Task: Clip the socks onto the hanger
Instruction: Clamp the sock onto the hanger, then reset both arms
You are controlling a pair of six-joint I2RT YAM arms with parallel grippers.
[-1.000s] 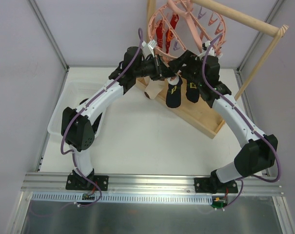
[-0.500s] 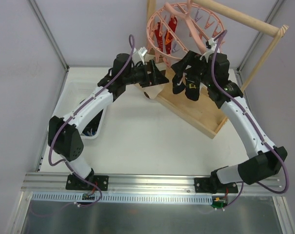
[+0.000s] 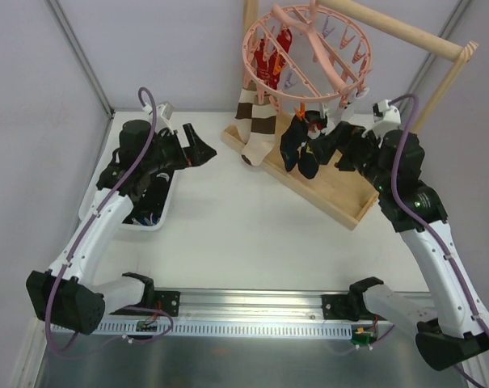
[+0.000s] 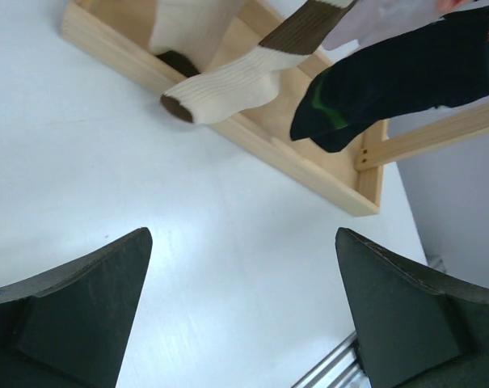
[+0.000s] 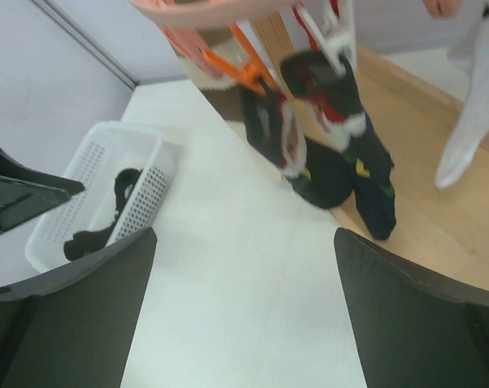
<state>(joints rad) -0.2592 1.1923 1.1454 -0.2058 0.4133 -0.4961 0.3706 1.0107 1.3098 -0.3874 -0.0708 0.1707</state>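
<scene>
White tabletop fills most of the view, with a wooden tray stand at the back. From its rod hangs the pink hanger, and two dark socks dangle clipped at its near rim (yellow marks just showing), beside a brown-and-white striped sock. The left gripper hovers over bare table near a white basket, fingers spread wide, holding nothing. The right gripper sits near the socks, fingers likewise apart and empty.
</scene>
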